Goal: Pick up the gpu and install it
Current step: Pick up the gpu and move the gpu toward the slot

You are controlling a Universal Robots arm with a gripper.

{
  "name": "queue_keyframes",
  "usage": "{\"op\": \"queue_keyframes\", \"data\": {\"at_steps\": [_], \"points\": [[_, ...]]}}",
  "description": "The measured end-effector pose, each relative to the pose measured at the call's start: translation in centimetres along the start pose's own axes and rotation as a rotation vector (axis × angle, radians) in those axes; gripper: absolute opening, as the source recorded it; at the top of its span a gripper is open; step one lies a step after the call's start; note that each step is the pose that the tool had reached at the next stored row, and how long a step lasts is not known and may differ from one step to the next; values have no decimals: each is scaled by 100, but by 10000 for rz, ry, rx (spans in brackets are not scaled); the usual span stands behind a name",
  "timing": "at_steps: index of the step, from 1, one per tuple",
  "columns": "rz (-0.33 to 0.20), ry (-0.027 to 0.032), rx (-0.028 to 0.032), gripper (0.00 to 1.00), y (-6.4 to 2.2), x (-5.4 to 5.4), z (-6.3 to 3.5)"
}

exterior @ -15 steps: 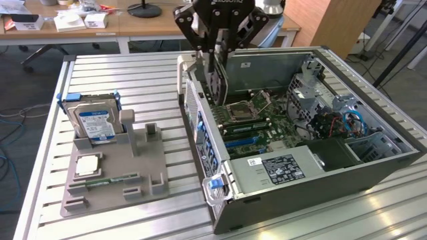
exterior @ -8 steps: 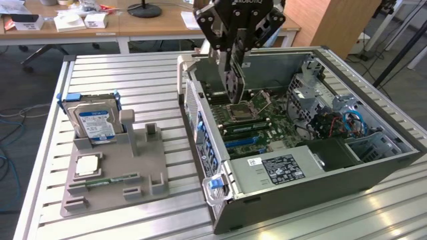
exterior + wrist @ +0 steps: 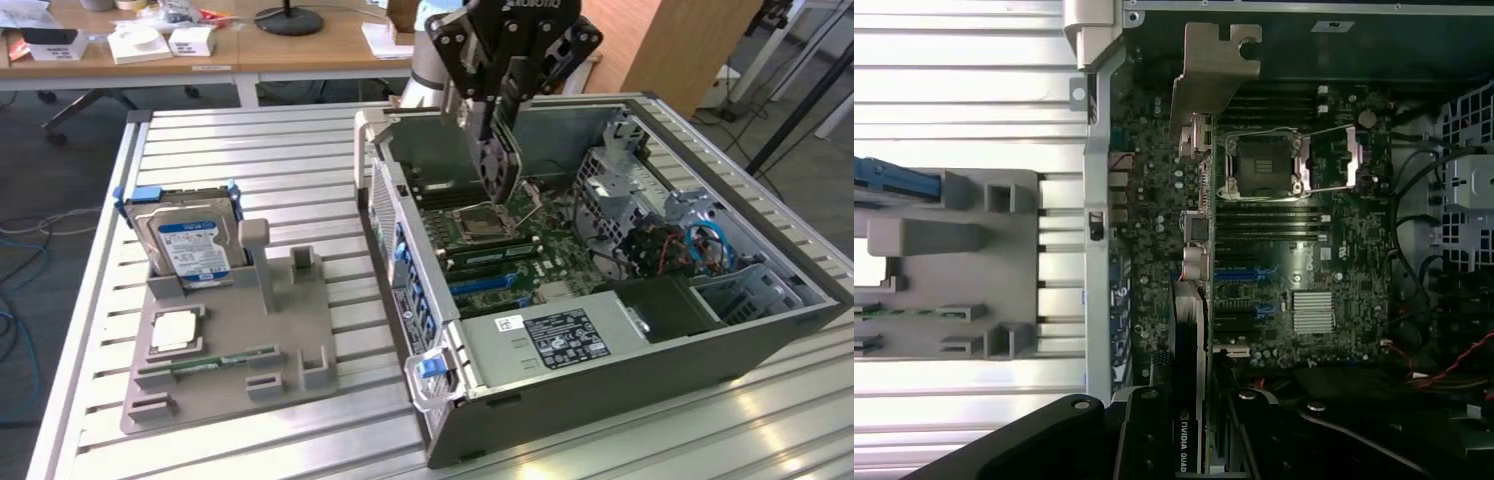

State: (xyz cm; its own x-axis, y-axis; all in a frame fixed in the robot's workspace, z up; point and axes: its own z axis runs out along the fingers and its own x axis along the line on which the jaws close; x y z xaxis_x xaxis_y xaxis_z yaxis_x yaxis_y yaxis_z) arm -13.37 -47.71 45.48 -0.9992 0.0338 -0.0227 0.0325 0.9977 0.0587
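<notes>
Hanging in the upper middle of the exterior frame, the gpu (image 3: pixel 505 170) is being held on edge over the open case (image 3: pixel 601 400). It is being clamped between the fingers of the gripper (image 3: pixel 501 108), with the jaws pressed to both faces of the card, so it is being grasped, not released. Its lower edge is being carried above the motherboard (image 3: pixel 514 250), near the socket (image 3: pixel 478 222). It is not seated in anything yet.

In the wrist view the card is being seen edge-on, with its silver bracket (image 3: pixel 1214 65) at the end away from the fingers. The blue slots (image 3: pixel 1239 273) are lying just beside it. Whether the card's edge is being kept in line with a slot cannot be told.

At the lower left of the exterior frame, the hard drive (image 3: pixel 194 245) and the memory stick (image 3: pixel 207 366) are being kept on the grey fixture (image 3: pixel 227 340).

The pick-up is being judged done, since the card is off the fixture and in the grip. The install is being judged under way, at the stage of positioning over the board. Seating is being judged to call for three things. The card's edge is to be squared to a slot, and the bracket matched to the case's rear opening. The travel is to be kept straight, so that the socket and the cables (image 3: pixel 694 250) are not being caught.
</notes>
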Motion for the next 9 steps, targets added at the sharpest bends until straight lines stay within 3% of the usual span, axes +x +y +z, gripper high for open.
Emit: {"op": "queue_keyframes", "data": {"at_steps": [9], "points": [[0,1,-10,26,9,-268,6]]}}
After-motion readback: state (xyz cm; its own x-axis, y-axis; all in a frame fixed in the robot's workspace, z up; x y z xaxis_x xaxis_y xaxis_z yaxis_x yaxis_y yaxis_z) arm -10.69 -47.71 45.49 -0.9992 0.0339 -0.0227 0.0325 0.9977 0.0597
